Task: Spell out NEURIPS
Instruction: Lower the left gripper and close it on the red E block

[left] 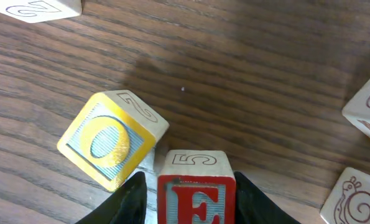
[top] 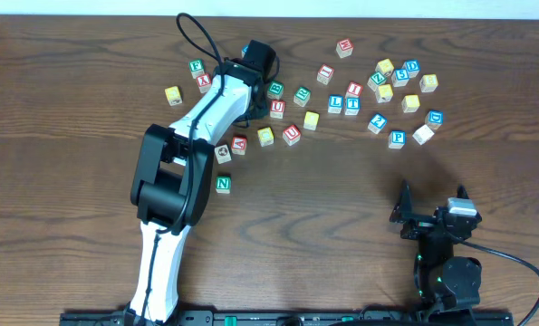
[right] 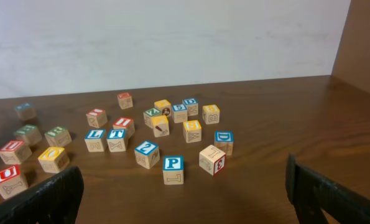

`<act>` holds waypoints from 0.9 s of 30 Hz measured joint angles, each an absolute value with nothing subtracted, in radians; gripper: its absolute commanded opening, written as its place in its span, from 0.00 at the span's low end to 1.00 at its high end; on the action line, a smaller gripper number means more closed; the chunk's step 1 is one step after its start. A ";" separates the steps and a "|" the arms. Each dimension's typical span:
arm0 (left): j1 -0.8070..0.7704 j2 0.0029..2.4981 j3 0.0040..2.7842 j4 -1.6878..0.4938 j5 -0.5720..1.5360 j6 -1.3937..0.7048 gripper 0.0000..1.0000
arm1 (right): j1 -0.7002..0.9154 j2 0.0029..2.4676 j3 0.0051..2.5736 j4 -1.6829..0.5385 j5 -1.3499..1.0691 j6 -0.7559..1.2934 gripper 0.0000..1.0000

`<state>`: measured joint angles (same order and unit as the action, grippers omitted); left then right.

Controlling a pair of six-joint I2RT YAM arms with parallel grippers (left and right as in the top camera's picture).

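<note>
In the left wrist view a red-faced E cube (left: 196, 196) stands on the table between the fingers of my left gripper (left: 188, 182). The right finger is against it and a thin gap shows on the left. A yellow O cube (left: 107, 143) lies just left of it. Overhead, my left gripper (top: 251, 98) reaches into the left cluster and covers the E cube. A green N cube (top: 222, 184) sits alone nearer the front. A red U cube (top: 292, 134) and a blue P cube (top: 397, 138) lie farther right. My right gripper (top: 430, 210) rests open at the front right, holding nothing.
Several other lettered cubes are scattered across the back of the table, among them blue L (top: 334, 104) and T cubes. The right wrist view shows the P cube (right: 172, 165) closest to my right gripper (right: 185, 186).
</note>
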<state>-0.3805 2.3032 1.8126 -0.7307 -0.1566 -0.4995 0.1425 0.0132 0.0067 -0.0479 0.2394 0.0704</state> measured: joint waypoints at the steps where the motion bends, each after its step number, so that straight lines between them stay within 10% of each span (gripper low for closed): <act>1: -0.381 2.303 1.813 -0.731 -0.157 -0.500 0.42 | 0.142 0.013 0.007 -0.048 0.239 0.070 0.99; 27: -0.381 2.303 1.804 -0.710 -0.163 -0.497 0.28 | 0.142 0.013 0.007 -0.048 0.239 0.070 0.99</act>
